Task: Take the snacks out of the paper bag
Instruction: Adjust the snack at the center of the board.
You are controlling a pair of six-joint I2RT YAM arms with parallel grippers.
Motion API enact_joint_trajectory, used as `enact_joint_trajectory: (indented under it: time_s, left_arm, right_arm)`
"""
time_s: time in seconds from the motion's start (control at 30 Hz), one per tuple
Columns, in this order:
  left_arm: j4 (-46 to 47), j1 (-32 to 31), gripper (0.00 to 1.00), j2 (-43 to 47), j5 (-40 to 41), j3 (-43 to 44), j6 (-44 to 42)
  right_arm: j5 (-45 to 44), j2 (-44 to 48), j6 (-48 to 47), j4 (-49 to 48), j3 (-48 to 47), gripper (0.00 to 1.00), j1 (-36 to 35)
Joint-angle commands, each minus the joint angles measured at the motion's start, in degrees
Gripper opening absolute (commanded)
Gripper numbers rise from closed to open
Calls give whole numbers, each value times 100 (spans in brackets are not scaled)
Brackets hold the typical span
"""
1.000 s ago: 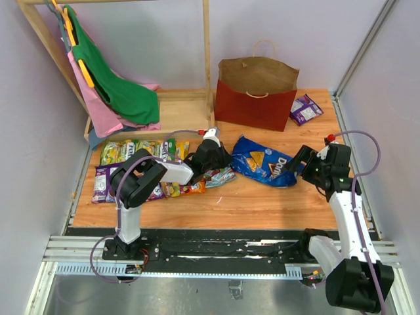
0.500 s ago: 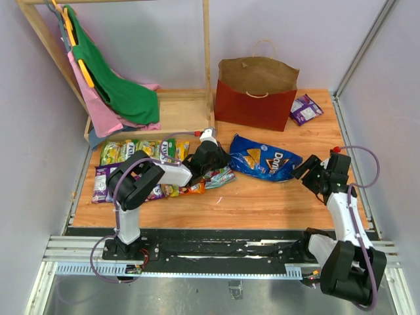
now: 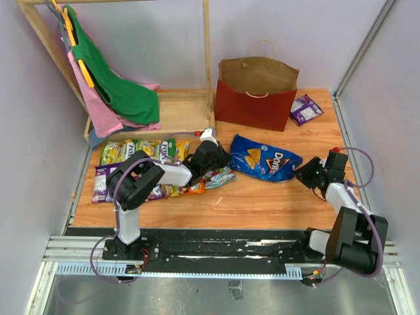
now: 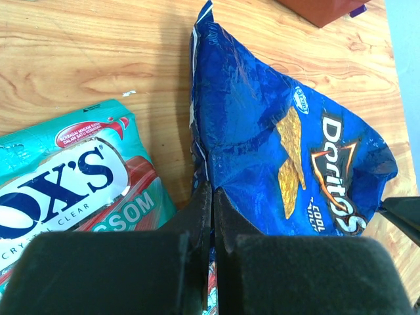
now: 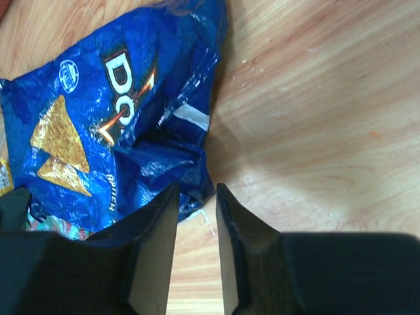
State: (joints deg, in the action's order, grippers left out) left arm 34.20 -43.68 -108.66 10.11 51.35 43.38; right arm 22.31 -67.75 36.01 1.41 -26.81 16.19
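The blue Doritos bag (image 3: 266, 161) (image 5: 118, 118) lies flat on the wooden table, right of centre. My left gripper (image 3: 226, 157) (image 4: 211, 190) is shut on the left edge of the Doritos bag (image 4: 282, 131), with blue foil showing in the slit between its fingers. My right gripper (image 3: 303, 172) (image 5: 197, 187) sits low at the bag's right corner, its jaws a narrow gap apart with the blue corner between their tips. The paper bag (image 3: 256, 98), dark red with a brown top, stands upright at the back. Several candy packets (image 3: 141, 152) lie at the left.
A teal Fox's packet (image 4: 72, 184) lies beside my left fingers. One purple packet (image 3: 306, 108) rests right of the paper bag. A wooden rack with green and pink cloths (image 3: 118, 92) fills the back left. Walls close in on both sides.
My right gripper has come down to the Doritos bag's right end and narrowed its jaws. The bag has settled flatter. The left arm has stayed put.
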Motion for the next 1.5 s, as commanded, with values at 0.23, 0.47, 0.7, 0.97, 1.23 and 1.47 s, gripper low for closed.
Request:
enact_joint_trajectory:
  time_s: [0.23,0.47,0.7,0.97,1.23,1.47]
  left_arm:
    - [218,0,1,11,33,149,32]
    - [-37,4,1,-6,237,241,120]
    - [-435,49,0,-12,589,375,342]
    - [-644,156,0,72,783,393,712]
    - [-555,-80,1,184,845,604,472]
    - [-163,-477,1,-24,509,684,815]
  right_arm:
    - [208,-221,302,-684,81,1,43]
    - [587,1078,524,-24,-135,0,319]
    - [1105,1825,496,989,-893,1,672]
    - [948,1748,381,1081,-1273,1,1057]
    - [986,1345,599,610,-923,1,1631]
    - [1008,1462,414,83,-746,17,1314]
